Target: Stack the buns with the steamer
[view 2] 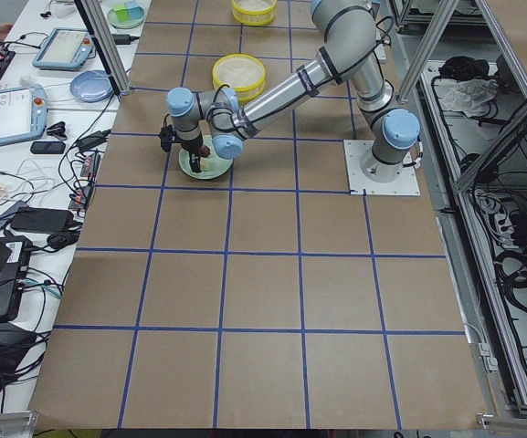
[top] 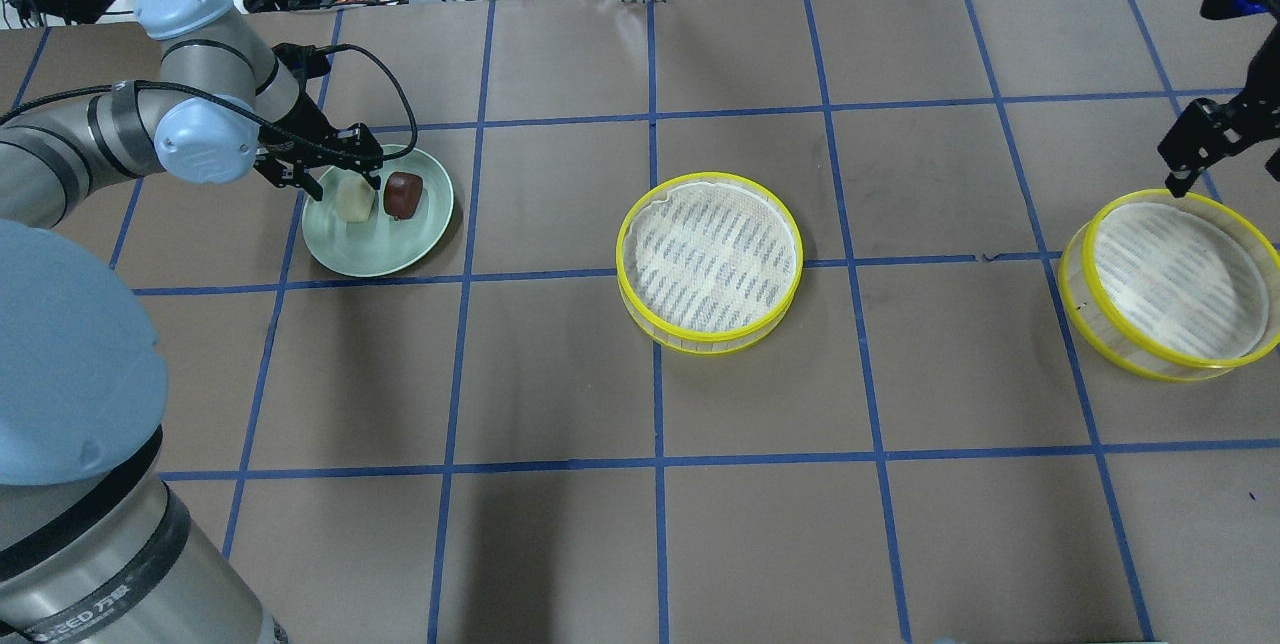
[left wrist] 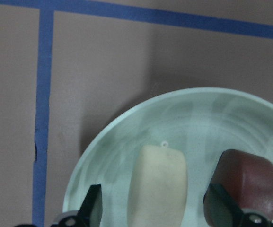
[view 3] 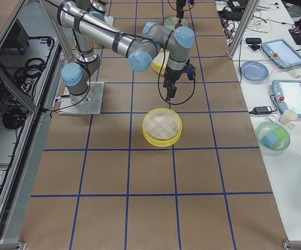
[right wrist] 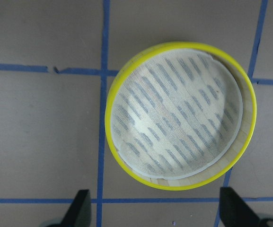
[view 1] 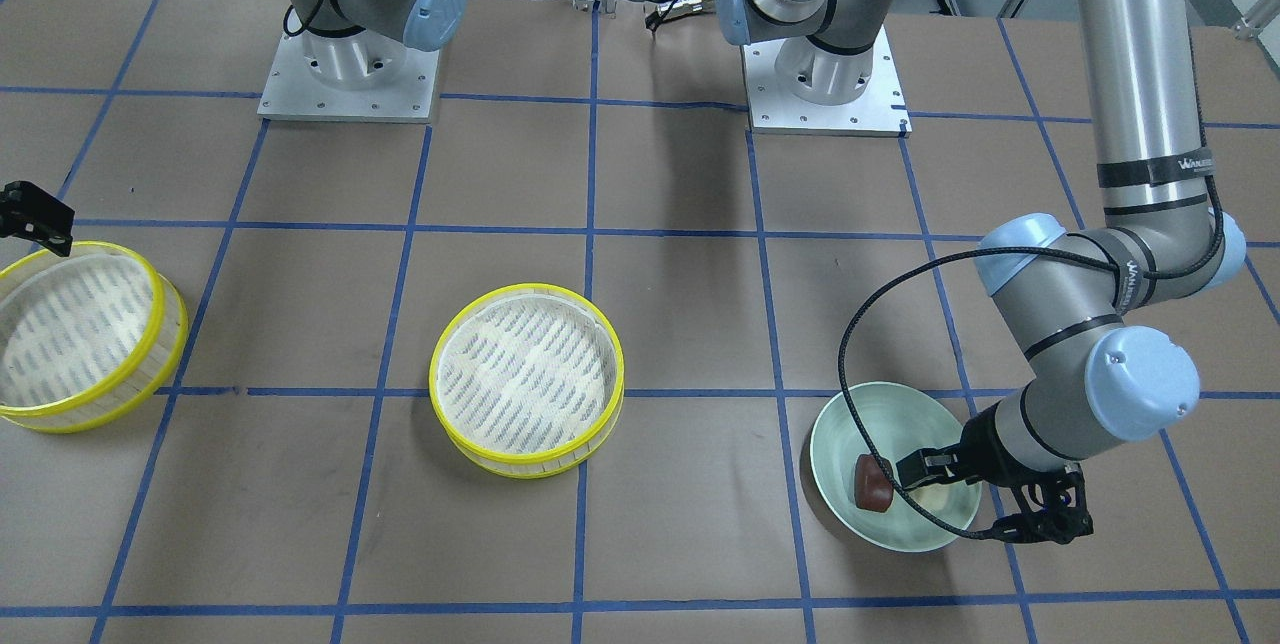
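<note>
Left fingers (left wrist: 92,208) sit open around the cream bun (left wrist: 157,182) on the green plate (left wrist: 108,156), brown bun (left wrist: 245,182) alongside. Looks soft and light, so pinch its sides gently. Right fingers (right wrist: 79,208) open over a steamer (right wrist: 109,118).

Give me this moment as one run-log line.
left gripper open astride cream-white oblong bun on pale green plate | dark reddish-brown bun beside it | right gripper open near yellow-rimmed steamer basket
</note>
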Available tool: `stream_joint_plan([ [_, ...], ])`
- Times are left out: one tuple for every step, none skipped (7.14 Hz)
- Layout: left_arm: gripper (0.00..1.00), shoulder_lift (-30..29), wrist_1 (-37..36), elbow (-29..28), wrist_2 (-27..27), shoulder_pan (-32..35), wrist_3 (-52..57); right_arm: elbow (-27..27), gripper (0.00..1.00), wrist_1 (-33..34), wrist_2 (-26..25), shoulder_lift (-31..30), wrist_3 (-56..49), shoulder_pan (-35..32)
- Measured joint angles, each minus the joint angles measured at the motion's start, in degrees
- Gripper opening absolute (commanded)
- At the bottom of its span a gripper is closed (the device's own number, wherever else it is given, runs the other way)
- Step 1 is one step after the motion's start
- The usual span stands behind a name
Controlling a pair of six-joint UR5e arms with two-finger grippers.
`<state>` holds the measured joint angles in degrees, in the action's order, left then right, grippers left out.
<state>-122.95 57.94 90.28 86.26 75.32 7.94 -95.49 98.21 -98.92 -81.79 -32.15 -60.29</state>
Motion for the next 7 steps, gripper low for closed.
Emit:
stream_joint_plan([
  [0.08, 0.01, -0.07, 0.03, 0.10, 0.00, 0.38, -2.78, 0.92, 2.25, 0.04, 0.33, -2.13, 3.79],
  [0.02, 0.01, -0.09, 0.05, 0.20, 0.00, 0.95, -5.75, 0.91, 6.31, 0.09, 0.95, -5.34, 7.07],
  [0.00, 0.04, -0.11, 0.28, 0.24, 0.00, 1.28, -8.18, 0.91, 11.38, 0.23, 2.05, -9.61, 9.84],
  [0.00, 0.19, -0.12, 0.39, 0.24, 0.00, 1.43, -9.35, 0.91, 15.06, 1.42, 3.96, -14.11, 12.68],
  [0.00, 0.88, 0.05, 0.10, 0.30, 0.13, 1.36, -9.77, 0.89, 18.87, 3.41, 6.98, -18.48, 15.35],
  [0.00, 2.29, 0.81, -0.53, 0.73, 0.97, 1.02, -9.91, 0.68, 23.20, 4.68, 9.97, -21.84, 17.05],
  [0.00, 4.02, 1.80, -1.46, 1.21, 3.40, -0.47, -9.95, 0.46, 26.53, 5.27, 11.76, -23.57, 17.76],
])
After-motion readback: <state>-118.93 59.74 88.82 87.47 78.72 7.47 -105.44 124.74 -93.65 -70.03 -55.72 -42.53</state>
